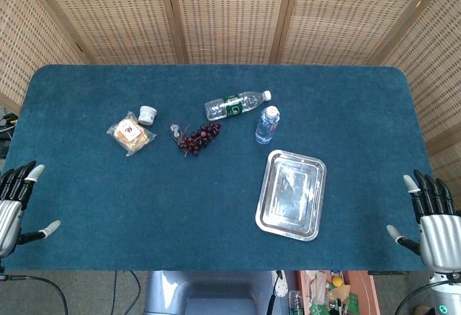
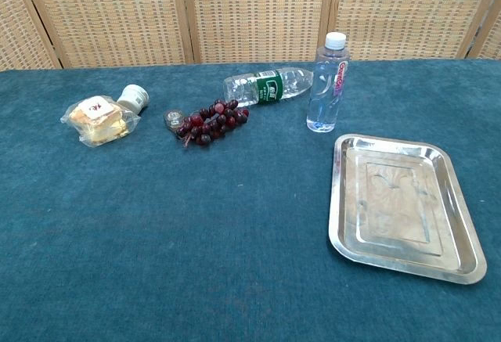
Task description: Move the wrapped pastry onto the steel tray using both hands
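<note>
We see a blue-green felt table [image 1: 216,185] set before woven rattan screens [image 1: 230,12]. The wrapped pastry [image 1: 130,133] lies on the table's left side, in clear film with a white label, and a small white jar [image 1: 148,115] tipped on its side sits just beside it. To its right a bunch of dark red grapes [image 1: 199,138] rests near a bottle with a green label [image 1: 236,105] lying flat, and a second clear bottle [image 1: 266,125] stands upright close by. The steel tray [image 1: 272,218] sits bare on the right side, well apart from the pastry. Our left hand [image 1: 14,207] hovers at the table's near left edge, fingers spread and holding nothing. Our right hand [image 1: 432,221] hangs at the near right edge, likewise spread and holding nothing. Neither hand shows in the chest view
</note>
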Controlling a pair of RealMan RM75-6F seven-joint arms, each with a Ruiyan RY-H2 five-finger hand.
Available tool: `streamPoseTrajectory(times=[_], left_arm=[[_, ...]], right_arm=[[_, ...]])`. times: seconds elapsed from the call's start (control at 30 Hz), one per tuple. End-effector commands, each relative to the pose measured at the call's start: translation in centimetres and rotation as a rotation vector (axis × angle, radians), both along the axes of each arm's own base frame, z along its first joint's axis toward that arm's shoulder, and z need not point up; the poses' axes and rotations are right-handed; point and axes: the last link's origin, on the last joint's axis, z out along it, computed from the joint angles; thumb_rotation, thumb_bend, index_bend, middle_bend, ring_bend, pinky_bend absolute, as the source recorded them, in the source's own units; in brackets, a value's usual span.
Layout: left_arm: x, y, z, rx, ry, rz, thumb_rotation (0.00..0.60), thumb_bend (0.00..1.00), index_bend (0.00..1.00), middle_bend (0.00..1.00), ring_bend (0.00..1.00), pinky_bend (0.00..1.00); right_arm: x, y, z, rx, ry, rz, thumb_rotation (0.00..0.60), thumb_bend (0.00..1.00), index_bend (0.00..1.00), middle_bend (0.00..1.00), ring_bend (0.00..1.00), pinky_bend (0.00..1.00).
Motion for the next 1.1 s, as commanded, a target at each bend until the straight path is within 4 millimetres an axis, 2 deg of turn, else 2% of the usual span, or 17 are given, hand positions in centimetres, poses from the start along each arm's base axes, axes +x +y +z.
streamPoseTrajectory(times=[0.03,0.17,0.27,0.43,0.53,0.57,0.6,0.77,0.97,1.1], left_arm=[[-0.1,0.1,-0.1,-0.003,-0.005,0.004,0.6,0.0,0.0,0.0,0.0,0.0],[-0.6,0.9,-0.3,-0.006,0.011,0.02,0.6,0.0,0.0,0.0,0.0,0.0],[-1.0,2.5,-0.7,-0.025,0.031,0.001,0.6,0.0,0.0,0.0,0.0,0.0],[-2.2,8.4,-2.2,-0.109,0.09,-0.024,0.6,0.0,0.0,0.0,0.0,0.0],[-1.9,12.6,-3.4,-0.158,0.129,-0.047,0.6,0.0,0.0,0.0,0.0,0.0],[-1.7,15.0,-4.3,-0.185,0.164,-0.058,0.6,0.0,0.0,0.0,0.0,0.0],[-1.5,16.6,-4.9,-0.203,0.178,-0.056,0.6,0.0,0.0,0.0,0.0,0.0],[-0.5,22.2,-8.3,-0.277,0.208,-0.042,0.6,0.0,0.0,0.0,0.0,0.0],[0.4,26.1,-12.1,-0.346,0.272,-0.002,0.6,0.0,0.0,0.0,0.0,0.0],[1.0,27.2,-13.3,-0.352,0.277,0.008,0.6,0.0,0.0,0.0,0.0,0.0]], right_arm=[[0.0,-0.1,0.0,0.005,-0.004,-0.004,0.6,0.0,0.0,0.0,0.0,0.0],[-0.3,-0.3,0.0,0.014,-0.005,-0.019,0.6,0.0,0.0,0.0,0.0,0.0],[-0.4,-0.5,-0.1,0.021,-0.007,-0.03,0.6,0.0,0.0,0.0,0.0,0.0],[-0.7,-1.3,-0.4,0.029,0.008,-0.055,0.6,0.0,0.0,0.0,0.0,0.0],[-0.9,-1.9,-0.6,0.033,0.021,-0.074,0.6,0.0,0.0,0.0,0.0,0.0],[-1.0,-2.2,-0.7,0.033,0.027,-0.087,0.6,0.0,0.0,0.0,0.0,0.0],[-1.1,-2.4,-0.7,0.032,0.029,-0.096,0.6,0.0,0.0,0.0,0.0,0.0],[-1.9,-3.3,-0.9,0.025,0.044,-0.15,0.6,0.0,0.0,0.0,0.0,0.0],[-3.0,-4.0,-0.8,0.014,0.048,-0.201,0.6,0.0,0.0,0.0,0.0,0.0],[-3.3,-4.2,-0.7,0.009,0.05,-0.218,0.6,0.0,0.0,0.0,0.0,0.0]])
